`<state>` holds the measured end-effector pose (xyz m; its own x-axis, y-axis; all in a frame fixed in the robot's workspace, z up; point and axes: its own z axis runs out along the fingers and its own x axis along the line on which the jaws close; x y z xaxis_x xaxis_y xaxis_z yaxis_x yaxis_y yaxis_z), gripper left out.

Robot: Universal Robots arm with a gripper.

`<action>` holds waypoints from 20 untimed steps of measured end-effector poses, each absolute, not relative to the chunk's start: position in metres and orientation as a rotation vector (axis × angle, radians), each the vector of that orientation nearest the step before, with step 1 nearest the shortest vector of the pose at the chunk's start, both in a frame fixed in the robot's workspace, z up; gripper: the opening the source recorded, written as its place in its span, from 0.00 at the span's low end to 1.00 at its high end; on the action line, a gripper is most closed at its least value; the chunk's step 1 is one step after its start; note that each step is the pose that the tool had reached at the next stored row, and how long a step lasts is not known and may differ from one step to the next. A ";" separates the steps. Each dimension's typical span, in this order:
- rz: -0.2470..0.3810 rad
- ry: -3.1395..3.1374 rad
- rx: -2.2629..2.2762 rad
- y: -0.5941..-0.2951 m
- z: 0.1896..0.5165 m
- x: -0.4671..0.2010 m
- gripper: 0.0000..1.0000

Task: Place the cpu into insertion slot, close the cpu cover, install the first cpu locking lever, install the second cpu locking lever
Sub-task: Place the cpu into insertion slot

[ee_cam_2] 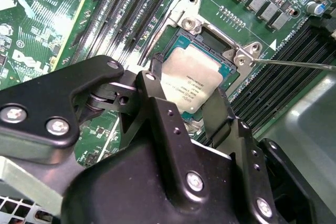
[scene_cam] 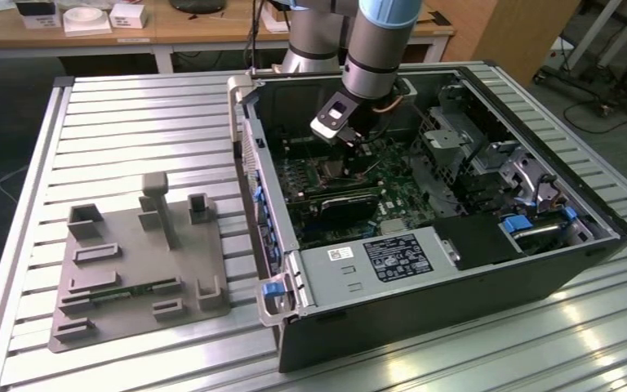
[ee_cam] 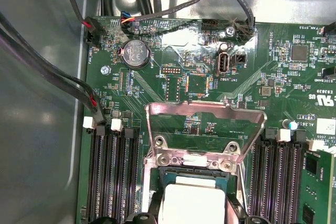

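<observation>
- On the exterior view's left, a grey moulded tray (scene_cam: 128, 269) lies on the slatted metal table (scene_cam: 128, 122).
- Just beside it, toward the exterior view's right, an open computer case (scene_cam: 401, 318) lies on its side with its green motherboard (scene_cam: 406, 196) exposed.
- The arm (scene_cam: 374, 49) reaches down into the case, with the gripper (scene_cam: 349, 140) low over the board.
- Seen in the second wrist view, the black fingers (ee_cam_2: 212, 108) are parted only to chip width. They grip two opposite edges of the cpu (ee_cam_2: 191, 74), which sits level in the insertion slot (ee_cam_2: 184, 39).
- The cpu cover (ee_cam: 205, 109) stands swung up on its hinge, open, just beyond the cpu in the first wrist view.
- A thin locking lever (ee_cam_2: 294, 64) sticks out sideways past the socket's corner.
</observation>
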<state>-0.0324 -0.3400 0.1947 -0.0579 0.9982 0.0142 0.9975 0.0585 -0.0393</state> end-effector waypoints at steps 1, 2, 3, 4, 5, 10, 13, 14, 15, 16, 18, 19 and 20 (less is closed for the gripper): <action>0.029 -2.258 -2.130 -0.340 0.195 -0.032 0.56; 0.029 -2.258 -2.130 -0.340 0.195 -0.032 0.56; 0.029 -2.258 -2.130 -0.340 0.195 -0.032 0.62; 0.029 -2.258 -2.130 -0.340 0.195 -0.032 0.62; 0.029 -2.258 -2.130 -0.340 0.195 -0.032 0.62; 0.029 -2.262 -2.126 -0.340 0.195 -0.032 0.62; 0.030 -2.271 -2.116 -0.340 0.195 -0.032 0.62; 0.030 -2.275 -2.113 -0.340 0.194 -0.032 0.62; 0.029 -2.278 -2.109 -0.340 0.194 -0.032 0.62; 0.029 -2.282 -2.105 -0.340 0.194 -0.032 0.62; 0.030 -2.289 -2.098 -0.339 0.194 -0.032 0.62; 0.030 -2.291 -2.095 -0.339 0.194 -0.032 0.62; 0.030 -2.291 -2.095 -0.338 0.194 -0.032 0.62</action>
